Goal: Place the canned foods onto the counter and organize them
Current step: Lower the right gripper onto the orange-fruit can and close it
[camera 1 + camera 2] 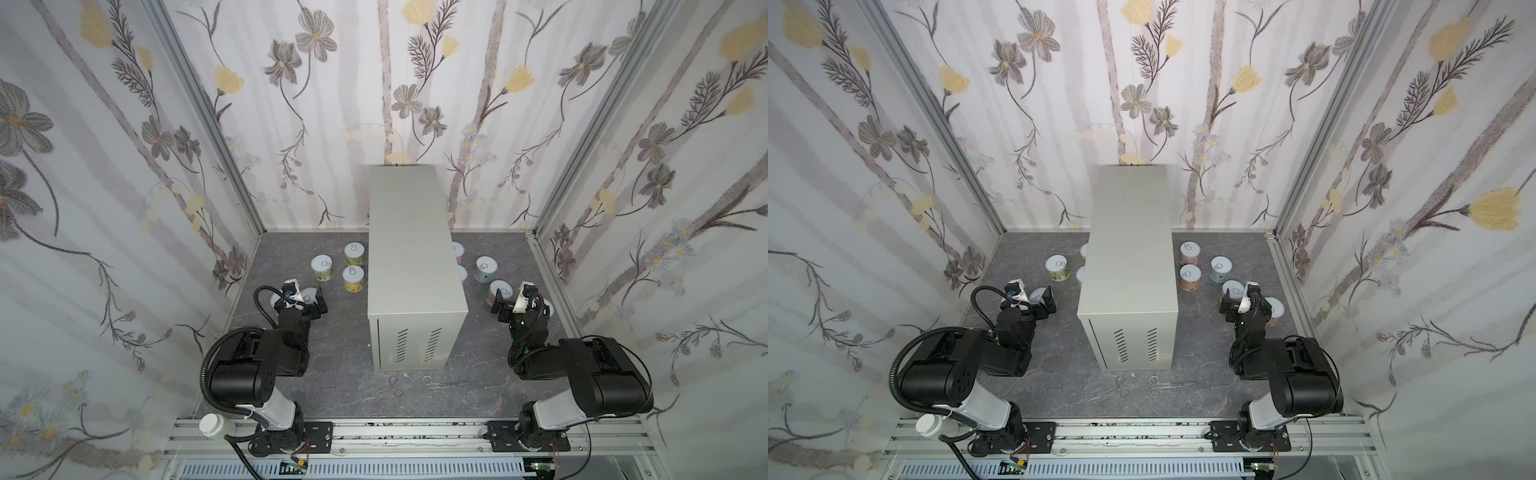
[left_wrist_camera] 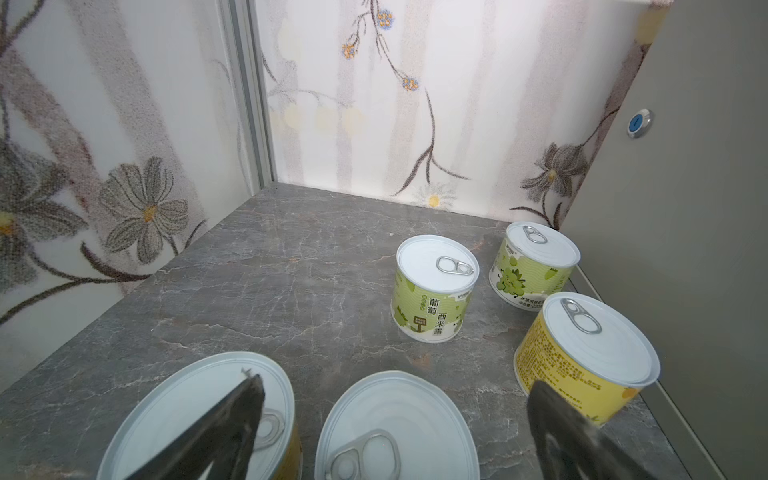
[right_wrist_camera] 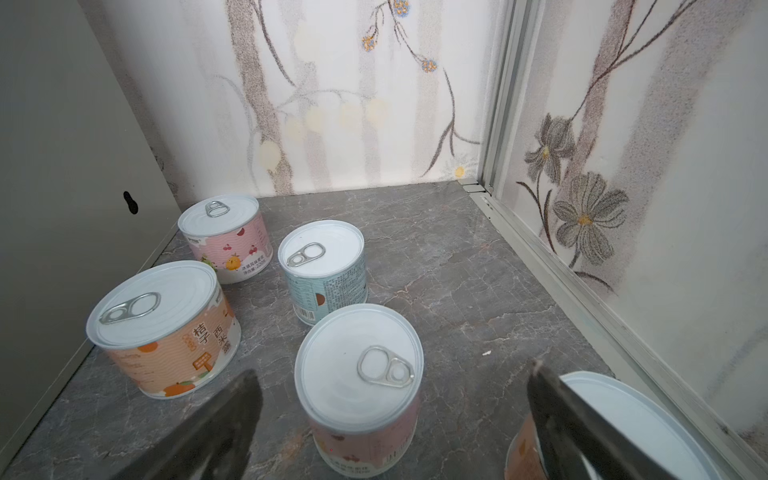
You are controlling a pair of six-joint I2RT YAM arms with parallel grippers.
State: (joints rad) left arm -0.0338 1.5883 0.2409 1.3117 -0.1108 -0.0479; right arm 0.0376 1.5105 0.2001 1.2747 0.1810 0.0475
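The counter (image 1: pixel 409 249) (image 1: pixel 1129 249), a tall light-grey cabinet, stands mid-floor with a bare top. Several canned foods stand on the dark floor either side of it. To its left are two green tins (image 2: pixel 434 286) (image 2: pixel 534 266), a yellow tin (image 2: pixel 582 357) and two nearer ones. My left gripper (image 2: pixel 397 390) (image 1: pixel 307 300) hangs open over one near tin (image 2: pixel 395 428); one finger overlaps the other near tin (image 2: pixel 187 415). To the right my right gripper (image 3: pixel 395 378) (image 1: pixel 505 300) is open over a pink tin (image 3: pixel 359 386), beside orange (image 3: pixel 166 328), pink (image 3: pixel 226 237) and light-blue (image 3: pixel 324 270) tins.
Metal scissors and forceps (image 1: pixel 390 388) (image 1: pixel 440 382) lie on the floor in front of the counter. A white-capped bottle (image 1: pixel 214 424) sits by the left arm's base on the rail. Floral walls close in three sides. Another orange tin (image 3: pixel 623 428) stands near the right wall.
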